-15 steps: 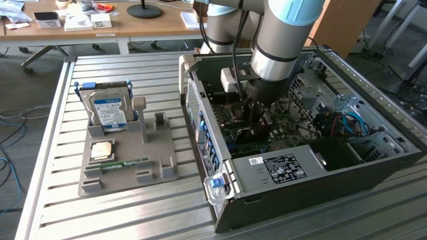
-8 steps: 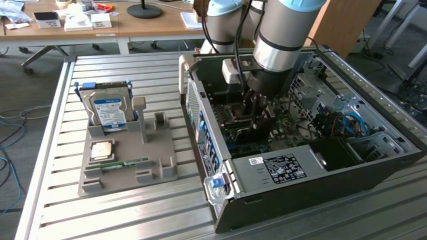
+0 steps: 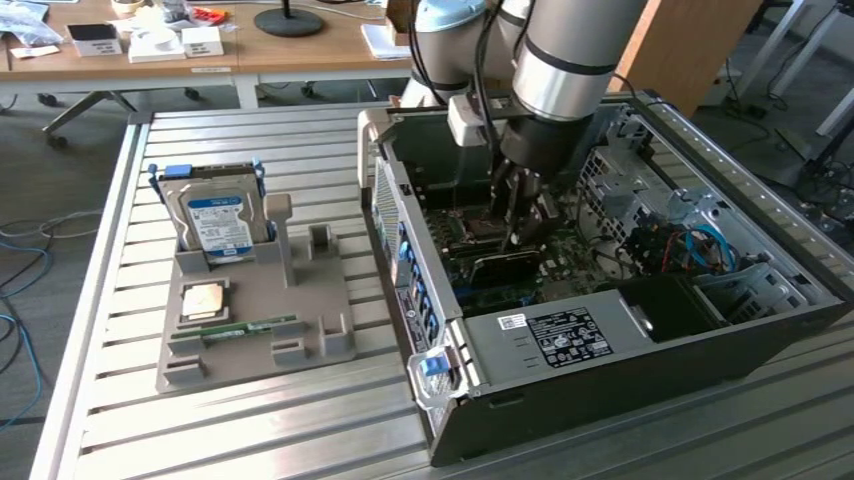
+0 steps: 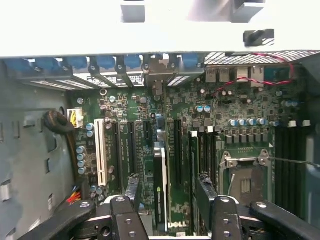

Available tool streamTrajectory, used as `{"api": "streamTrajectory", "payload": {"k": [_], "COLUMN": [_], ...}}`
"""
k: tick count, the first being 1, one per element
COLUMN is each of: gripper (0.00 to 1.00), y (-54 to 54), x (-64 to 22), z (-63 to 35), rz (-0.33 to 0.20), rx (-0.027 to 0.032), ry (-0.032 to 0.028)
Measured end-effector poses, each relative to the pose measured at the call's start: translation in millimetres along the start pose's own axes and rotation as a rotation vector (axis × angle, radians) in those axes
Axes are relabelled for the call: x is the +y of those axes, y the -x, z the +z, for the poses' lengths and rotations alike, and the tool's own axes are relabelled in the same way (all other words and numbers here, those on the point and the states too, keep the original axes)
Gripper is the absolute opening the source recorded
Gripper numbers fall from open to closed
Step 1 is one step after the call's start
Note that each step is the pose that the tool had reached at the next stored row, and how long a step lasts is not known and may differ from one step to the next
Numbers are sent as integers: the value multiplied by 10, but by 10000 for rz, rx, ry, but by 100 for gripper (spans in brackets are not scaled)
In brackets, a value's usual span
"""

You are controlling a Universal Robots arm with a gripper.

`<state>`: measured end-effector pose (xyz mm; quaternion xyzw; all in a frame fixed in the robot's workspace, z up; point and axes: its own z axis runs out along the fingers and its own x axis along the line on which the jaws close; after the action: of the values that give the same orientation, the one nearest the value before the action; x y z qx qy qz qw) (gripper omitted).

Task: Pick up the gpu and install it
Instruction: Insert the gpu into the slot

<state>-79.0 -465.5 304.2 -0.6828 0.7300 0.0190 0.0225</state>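
From the exterior view, going left to right: a slatted metal surface (image 3: 120,300) carries a grey plastic parts holder (image 3: 254,300) at about 9 o'clock in the picture. A blue-labelled hard drive (image 3: 220,225) stands upright in the holder's far slot. Nearer the camera, a square processor chip (image 3: 204,298) lies flat, and a slim green RAM stick (image 3: 254,328) lies just in front of it. To the exterior view's right, an open black computer case (image 3: 601,300) lies on its side with the motherboard facing up. Behind it, at 12 o'clock, a wooden desk (image 3: 254,55) holds small boxes.

The arm (image 3: 567,60) comes down from 12 o'clock, nearly vertical, and its end effector (image 3: 523,215) reaches into the middle of the case, low over the board.

The wrist view looks straight down onto the green motherboard (image 4: 200,100), which the exterior view leaves mostly in shadow. Here the expansion slots, a white slot (image 4: 102,152) and the metal processor socket (image 4: 247,175) are plain. The end effector (image 4: 167,192) shows two dark fingers (image 4: 131,187) at 6 o'clock, set wide apart. Between them the gpu (image 4: 160,185) stands on edge, seen as a thin dark strip running along a slot. The fingers stand open, clear of the card's faces.
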Motion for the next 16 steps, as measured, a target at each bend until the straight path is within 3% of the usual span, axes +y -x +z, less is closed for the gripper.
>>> {"api": "streamTrajectory", "payload": {"k": [10, 16], "gripper": [58, 58], "y": [14, 17], "x": [-1, -1], "z": [-230, -288], "rz": [0, -1], "rx": [-1, -2], "ry": [-10, -11]}}
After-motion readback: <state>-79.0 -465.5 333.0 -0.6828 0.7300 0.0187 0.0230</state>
